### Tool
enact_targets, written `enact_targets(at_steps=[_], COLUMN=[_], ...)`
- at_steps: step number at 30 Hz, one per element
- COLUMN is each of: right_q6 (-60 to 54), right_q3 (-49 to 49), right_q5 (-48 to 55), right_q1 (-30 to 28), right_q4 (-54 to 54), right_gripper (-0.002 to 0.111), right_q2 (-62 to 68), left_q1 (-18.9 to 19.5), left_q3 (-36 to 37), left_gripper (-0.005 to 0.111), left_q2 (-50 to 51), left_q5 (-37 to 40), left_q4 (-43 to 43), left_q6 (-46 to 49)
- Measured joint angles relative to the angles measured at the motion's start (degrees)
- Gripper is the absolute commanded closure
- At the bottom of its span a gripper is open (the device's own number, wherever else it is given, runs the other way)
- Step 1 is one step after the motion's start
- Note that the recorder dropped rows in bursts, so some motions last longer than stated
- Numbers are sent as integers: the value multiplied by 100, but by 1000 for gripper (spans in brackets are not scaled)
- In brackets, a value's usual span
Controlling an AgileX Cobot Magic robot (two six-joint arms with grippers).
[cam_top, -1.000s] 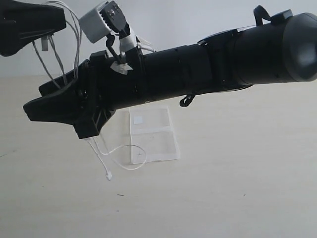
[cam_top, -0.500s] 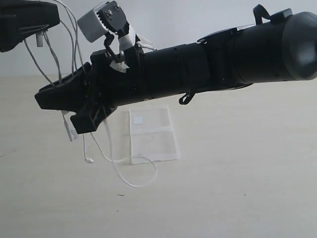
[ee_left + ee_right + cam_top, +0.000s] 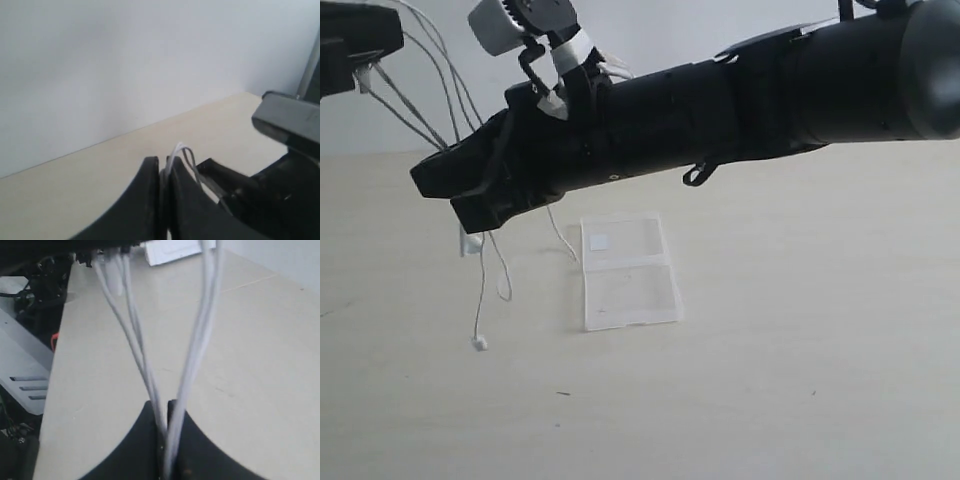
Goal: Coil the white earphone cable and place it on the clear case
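The white earphone cable runs in several taut strands between my two grippers, high above the table. My left gripper is at the top left, shut on a bundle of strands. My right gripper reaches across from the right and is shut on the same strands. Loose loops hang under it, ending in a small white piece just above the table. The clear case lies open and flat on the table, right of the hanging cable, with its white square mark on the far half.
The beige table meets a white wall at the back. My right arm spans the view above the case. In the right wrist view the table edge drops off to grey equipment.
My right gripper has shifted right and shut on the cable. The left gripper has moved left. The loose end now dangles left of the case.
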Motion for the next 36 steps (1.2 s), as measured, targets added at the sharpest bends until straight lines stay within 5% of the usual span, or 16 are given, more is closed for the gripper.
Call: enact_targets(at_steps=[8,20,36], right_q6=[1886,4006,5055], right_q3=[-24,-24,15], right_q5=[-988,-838,-546], right_q1=[46,182,225], right_q4=[-1850,-4511,-5706], right_gripper=[108,108,108], right_q2=[-372,-1031,-1610], left_q1=[-34,-85,-120], left_q3=[689,1236,1302], left_gripper=[107,107,107], left_q2=[-121,-176,-223], left_q5=[270,61,-310], left_q4=[-33,-277,-640], left_q6=[-201,-474,-564])
